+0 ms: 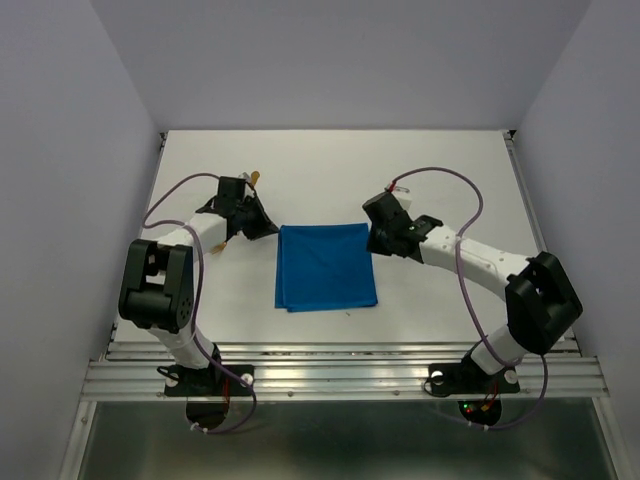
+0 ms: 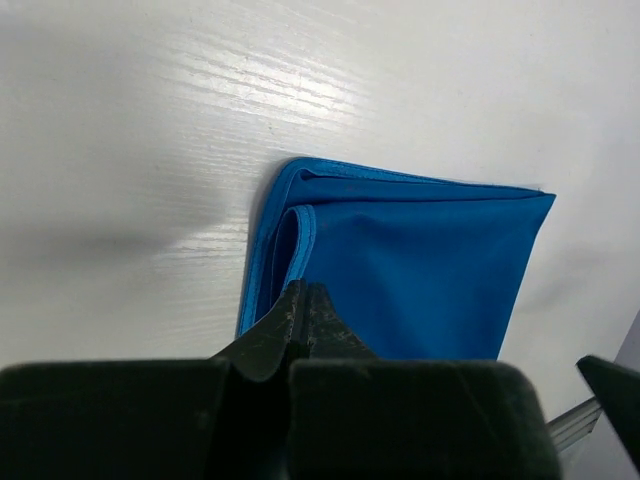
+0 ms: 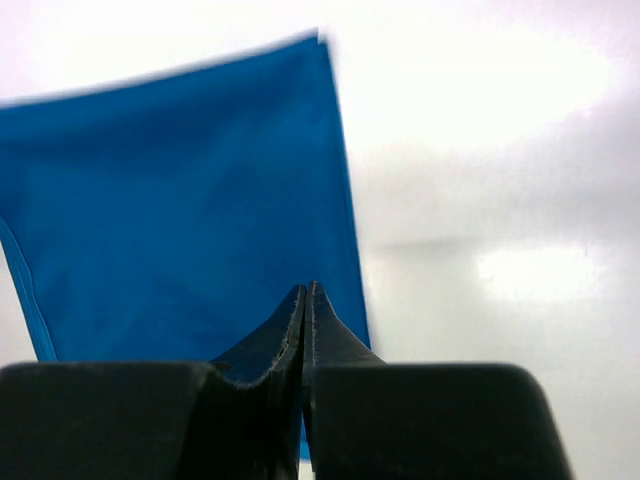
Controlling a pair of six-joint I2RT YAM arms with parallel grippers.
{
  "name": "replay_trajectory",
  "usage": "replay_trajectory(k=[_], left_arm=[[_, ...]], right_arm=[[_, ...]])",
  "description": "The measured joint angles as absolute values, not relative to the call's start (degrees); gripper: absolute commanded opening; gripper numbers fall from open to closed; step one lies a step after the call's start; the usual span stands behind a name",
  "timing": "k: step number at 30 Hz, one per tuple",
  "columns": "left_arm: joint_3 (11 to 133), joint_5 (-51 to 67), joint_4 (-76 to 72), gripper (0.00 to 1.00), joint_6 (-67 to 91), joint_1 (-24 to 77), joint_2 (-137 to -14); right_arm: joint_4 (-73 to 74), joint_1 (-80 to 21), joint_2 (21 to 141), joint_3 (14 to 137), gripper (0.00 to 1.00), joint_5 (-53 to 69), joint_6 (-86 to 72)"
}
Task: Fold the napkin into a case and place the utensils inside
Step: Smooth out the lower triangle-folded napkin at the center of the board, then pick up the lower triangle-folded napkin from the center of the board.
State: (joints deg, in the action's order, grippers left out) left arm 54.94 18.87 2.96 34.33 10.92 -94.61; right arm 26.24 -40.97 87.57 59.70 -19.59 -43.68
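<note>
Lying flat at the middle of a white table (image 1: 440,170), a bright blue napkin (image 1: 327,267) is folded into a rough square of several layers, not yet a narrow case. It is thin, plain cloth with a stitched hem. Stacked edges show at its far left corner in the left wrist view, where one layer curls open a little.

The left gripper (image 1: 268,229) hangs at that far left corner. The right gripper (image 1: 373,243) hangs at the far right corner. Both pairs of black fingers are pressed together, and no cloth is visible between them.

The napkin looks light, limp and fairly smooth. It will probably sag and slide on the slick tabletop rather than hold a shape. The best place to take hold is likely a corner or a hemmed edge, pinching all layers together so the fold does not come apart.

Of the utensils (image 1: 254,178), only a slim golden piece shows, just beyond the left gripper. A second orange glint lies near the left arm, too small to identify. They look rigid, thin and light.
</note>
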Motion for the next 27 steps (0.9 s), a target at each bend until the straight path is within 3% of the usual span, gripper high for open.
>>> replay_trajectory(k=[6,13,22,27], left_arm=[[56.3,14.3,6.9,0.0,33.8,12.2,-92.8],[66.2,6.5,12.6,0.0,32.4,21.2,-92.6],[68.9,3.4,15.4,0.0,31.7,24.3,-95.0],[64.6,2.5,16.0,0.0,31.3,22.6,-92.4]], right_arm=[[23.0,-32.6,92.7,64.2,0.06,-16.1,-39.3],[22.2,-26.1,94.8,64.3,0.12,-10.2,-36.4],[21.5,-27.2,91.1,61.2,0.22,-5.4,-32.4],[22.2,-32.9,86.5,58.8,0.25,-6.1,-30.6]])
